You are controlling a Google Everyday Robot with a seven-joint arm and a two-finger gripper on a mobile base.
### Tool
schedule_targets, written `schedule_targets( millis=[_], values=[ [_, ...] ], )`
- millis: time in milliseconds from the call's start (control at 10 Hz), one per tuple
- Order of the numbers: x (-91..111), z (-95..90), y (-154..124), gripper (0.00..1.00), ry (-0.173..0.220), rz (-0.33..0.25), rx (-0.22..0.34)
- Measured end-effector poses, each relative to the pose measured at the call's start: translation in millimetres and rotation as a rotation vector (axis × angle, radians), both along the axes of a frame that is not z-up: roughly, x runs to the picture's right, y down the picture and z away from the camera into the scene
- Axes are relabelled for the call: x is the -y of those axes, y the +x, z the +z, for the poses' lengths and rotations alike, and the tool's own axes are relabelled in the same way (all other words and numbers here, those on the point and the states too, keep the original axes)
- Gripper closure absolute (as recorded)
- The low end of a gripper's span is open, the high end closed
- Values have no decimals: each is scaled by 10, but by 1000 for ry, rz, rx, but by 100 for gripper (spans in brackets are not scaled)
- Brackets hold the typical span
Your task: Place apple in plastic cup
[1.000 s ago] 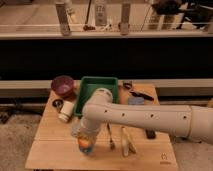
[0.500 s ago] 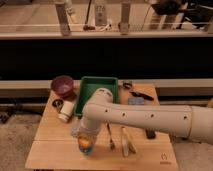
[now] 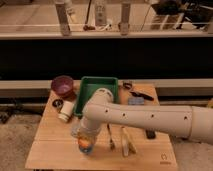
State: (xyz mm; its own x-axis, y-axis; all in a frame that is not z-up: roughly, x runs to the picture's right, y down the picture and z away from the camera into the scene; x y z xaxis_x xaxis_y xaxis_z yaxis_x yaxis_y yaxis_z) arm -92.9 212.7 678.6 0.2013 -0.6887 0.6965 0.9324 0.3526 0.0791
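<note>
The apple [image 3: 85, 144], orange-yellow, shows through the wall of the clear plastic cup [image 3: 86, 148], which stands upright near the front left of the wooden table [image 3: 55, 150]. The apple sits low inside the cup. My gripper [image 3: 83, 132] is right above the cup's mouth, at the end of the thick white arm [image 3: 150, 119] that reaches in from the right. The arm's wrist hides most of the gripper and the cup's rim.
A green tray [image 3: 95, 95] and a maroon bowl [image 3: 62, 86] stand at the back. A small white cup [image 3: 65, 111] is left of the arm. Pale banana-like pieces [image 3: 128, 143] and a fork [image 3: 110, 138] lie right of the cup. Dark tools [image 3: 136, 93] lie at the back right.
</note>
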Motion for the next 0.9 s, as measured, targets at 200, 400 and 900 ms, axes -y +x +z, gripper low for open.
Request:
schedule_targets(
  millis=[200, 400, 900],
  values=[
    [1, 0, 0, 27, 1, -1, 0],
    [3, -4, 0, 20, 2, -1, -1],
    [2, -9, 6, 20, 1, -2, -2]
  ],
)
